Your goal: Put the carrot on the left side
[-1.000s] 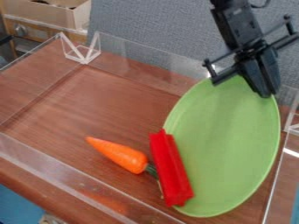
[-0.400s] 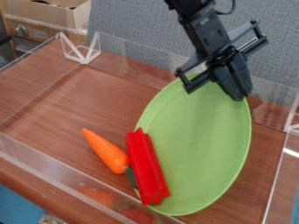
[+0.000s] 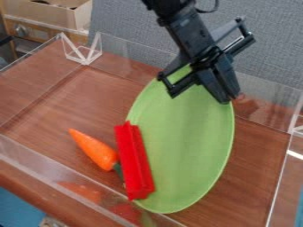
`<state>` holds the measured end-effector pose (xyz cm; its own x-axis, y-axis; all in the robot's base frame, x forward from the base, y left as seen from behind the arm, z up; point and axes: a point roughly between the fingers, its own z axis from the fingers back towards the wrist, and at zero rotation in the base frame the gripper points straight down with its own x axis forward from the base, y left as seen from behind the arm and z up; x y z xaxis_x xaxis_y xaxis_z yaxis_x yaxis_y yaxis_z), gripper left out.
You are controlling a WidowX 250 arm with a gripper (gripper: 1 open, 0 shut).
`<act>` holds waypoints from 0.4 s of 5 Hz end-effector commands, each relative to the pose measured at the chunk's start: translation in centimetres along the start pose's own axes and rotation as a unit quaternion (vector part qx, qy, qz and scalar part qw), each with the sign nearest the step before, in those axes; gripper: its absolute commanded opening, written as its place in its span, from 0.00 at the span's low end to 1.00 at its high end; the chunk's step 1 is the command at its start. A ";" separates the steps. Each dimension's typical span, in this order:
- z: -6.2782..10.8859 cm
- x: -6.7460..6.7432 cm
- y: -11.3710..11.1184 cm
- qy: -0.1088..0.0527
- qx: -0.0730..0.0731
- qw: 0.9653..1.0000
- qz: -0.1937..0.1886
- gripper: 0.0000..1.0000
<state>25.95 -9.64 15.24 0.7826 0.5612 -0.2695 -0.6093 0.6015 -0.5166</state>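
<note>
The orange carrot (image 3: 91,148) lies on the wooden table (image 3: 71,93), near the front left, its dark stem end hidden behind the red block (image 3: 133,160). The block rests along the left rim of a tilted green plate (image 3: 190,151) and touches the carrot. My black gripper (image 3: 217,87) is shut on the plate's upper rim, well above and to the right of the carrot.
A clear acrylic wall (image 3: 30,158) runs along the table's front and sides. A small clear triangular stand (image 3: 81,50) sits at the back left, with a wooden box (image 3: 53,12) behind it. The bare wood left of the carrot is open.
My gripper and the green plate have moved left and toward the front. The plate's rim has pushed the red block and the carrot leftward.
</note>
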 end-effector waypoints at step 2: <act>-3.2 -4.1 0.4 0.027 0.030 0.999 -0.011 0.00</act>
<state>22.46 -13.40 12.66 0.7889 0.5190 -0.3289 -0.6142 0.6519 -0.4447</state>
